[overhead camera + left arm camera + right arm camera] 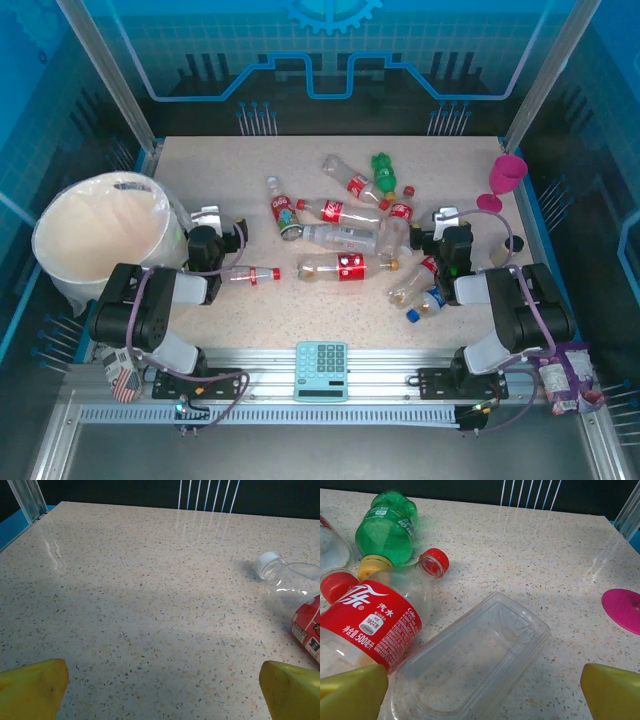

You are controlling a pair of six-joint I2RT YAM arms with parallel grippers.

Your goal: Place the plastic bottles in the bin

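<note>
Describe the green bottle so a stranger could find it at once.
Start at the pink goblet standing near the table's far right corner. Left of it lies a heap of bottles, the green bottle at its far edge. It alone is green; its neighbours are clear with red labels.

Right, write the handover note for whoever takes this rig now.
The left gripper is open and empty, over bare tabletop.
The right gripper is open and empty, above a clear tray beside the bottles.
The bin stands far left, with no bottle visible inside.
The plastic bottles all lie on the table, mostly mid-table. A lone bottle lies by the left arm.
Done: nothing. Left: every bottle. Leave the pink goblet.
</note>
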